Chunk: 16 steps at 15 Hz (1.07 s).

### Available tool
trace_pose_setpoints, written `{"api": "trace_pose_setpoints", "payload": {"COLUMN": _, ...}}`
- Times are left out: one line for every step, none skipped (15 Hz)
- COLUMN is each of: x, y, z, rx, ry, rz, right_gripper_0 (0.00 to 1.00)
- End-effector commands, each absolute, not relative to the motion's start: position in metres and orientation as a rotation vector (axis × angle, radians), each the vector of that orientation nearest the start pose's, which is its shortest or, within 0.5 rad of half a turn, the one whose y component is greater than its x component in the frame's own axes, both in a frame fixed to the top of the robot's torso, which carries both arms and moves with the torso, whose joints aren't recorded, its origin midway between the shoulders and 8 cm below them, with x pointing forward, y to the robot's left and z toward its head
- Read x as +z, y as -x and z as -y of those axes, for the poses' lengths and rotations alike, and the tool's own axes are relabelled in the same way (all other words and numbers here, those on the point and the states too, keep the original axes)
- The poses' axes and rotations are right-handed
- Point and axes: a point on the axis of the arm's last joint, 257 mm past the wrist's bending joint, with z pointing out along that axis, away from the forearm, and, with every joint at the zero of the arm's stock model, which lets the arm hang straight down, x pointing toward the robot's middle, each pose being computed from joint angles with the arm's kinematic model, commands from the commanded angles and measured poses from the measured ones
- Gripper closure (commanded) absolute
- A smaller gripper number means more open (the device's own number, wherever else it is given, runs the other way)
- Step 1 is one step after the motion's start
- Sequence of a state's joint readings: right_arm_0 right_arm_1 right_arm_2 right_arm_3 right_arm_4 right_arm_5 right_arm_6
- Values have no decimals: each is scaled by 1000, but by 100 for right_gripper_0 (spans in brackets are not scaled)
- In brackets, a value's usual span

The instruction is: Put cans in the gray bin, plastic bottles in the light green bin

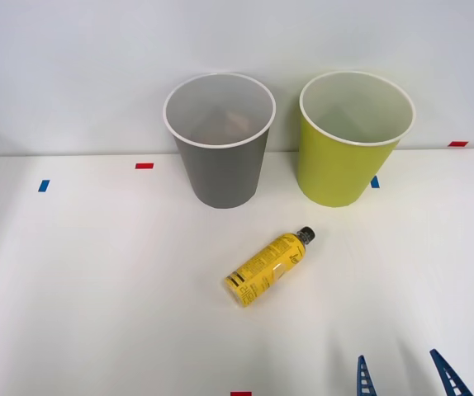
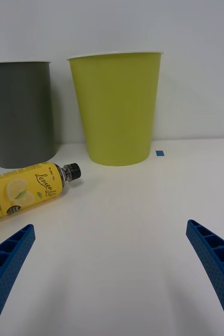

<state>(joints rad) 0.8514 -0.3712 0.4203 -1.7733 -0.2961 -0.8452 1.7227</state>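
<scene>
Bottle first: one small yellow plastic bottle lies on its side on the white table, near the middle, on the near side of both bins and touching neither. Its black screw cap points to the far right, toward the light green bin, while its black-striped bottom edge faces near-left. Black print runs along its body, and the right wrist view shows a lemon picture on the label.

Going left to right across the far part of the table: a small blue tape mark sits at the far left, then a red one. Next stands the gray bin, upright, dark gray outside with a white rim and a whitish inside. Just beside it on the right, apart from it, stands the light green bin, upright too, yellow-green with a white rim. A blue tape mark peeks out at its right side, and a red one lies at the far right edge.

At the near right, the right gripper hangs over bare table, to the near right of the bottle and well apart from it. Its blue ribbed fingers are spread wide with nothing between them.
</scene>
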Motion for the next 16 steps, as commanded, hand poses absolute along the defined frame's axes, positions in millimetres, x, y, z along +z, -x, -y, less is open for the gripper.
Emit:
{"api": "trace_pose_setpoints", "payload": {"x": -273, "y": -234, "z": 222, "rx": 88, "ry": 25, "rz": -1453, "right_gripper_0": 0}}
{"api": "trace_pose_setpoints", "payload": {"x": -273, "y": -234, "z": 222, "rx": 88, "ry": 25, "rz": -1453, "right_gripper_0": 0}}
{"api": "trace_pose_setpoints", "payload": {"x": -273, "y": -234, "z": 222, "rx": 88, "ry": 25, "rz": -1453, "right_gripper_0": 0}}
{"api": "trace_pose_setpoints", "payload": {"x": -273, "y": -234, "z": 222, "rx": 88, "ry": 25, "rz": -1453, "right_gripper_0": 0}}
{"api": "trace_pose_setpoints", "payload": {"x": -273, "y": -234, "z": 222, "rx": 88, "ry": 25, "rz": -1453, "right_gripper_0": 0}}
{"api": "trace_pose_setpoints", "payload": {"x": -273, "y": -234, "z": 222, "rx": 88, "ry": 25, "rz": -1453, "right_gripper_0": 0}}
{"api": "trace_pose_setpoints", "payload": {"x": -273, "y": -234, "z": 222, "rx": 88, "ry": 25, "rz": -1453, "right_gripper_0": 0}}
{"api": "trace_pose_setpoints", "payload": {"x": -273, "y": -234, "z": 222, "rx": 88, "ry": 25, "rz": -1453, "right_gripper_0": 0}}
{"api": "trace_pose_setpoints", "payload": {"x": -273, "y": -234, "z": 222, "rx": 88, "ry": 25, "rz": -1453, "right_gripper_0": 0}}
{"api": "trace_pose_setpoints", "payload": {"x": -273, "y": -234, "z": 222, "rx": 88, "ry": 25, "rz": -1453, "right_gripper_0": 0}}
{"api": "trace_pose_setpoints", "payload": {"x": -273, "y": -234, "z": 222, "rx": 88, "ry": 25, "rz": -1453, "right_gripper_0": 0}}
{"api": "trace_pose_setpoints", "payload": {"x": -273, "y": -234, "z": 222, "rx": 88, "ry": 25, "rz": -1453, "right_gripper_0": 0}}
{"api": "trace_pose_setpoints", "payload": {"x": -273, "y": -234, "z": 222, "rx": 88, "ry": 25, "rz": -1453, "right_gripper_0": 0}}
{"api": "trace_pose_setpoints", "payload": {"x": -273, "y": -234, "z": 222, "rx": 88, "ry": 25, "rz": -1453, "right_gripper_0": 0}}
{"api": "trace_pose_setpoints", "payload": {"x": -273, "y": -234, "z": 222, "rx": 88, "ry": 25, "rz": -1453, "right_gripper_0": 0}}
{"api": "trace_pose_setpoints", "payload": {"x": -273, "y": -234, "z": 222, "rx": 88, "ry": 25, "rz": -1453, "right_gripper_0": 0}}
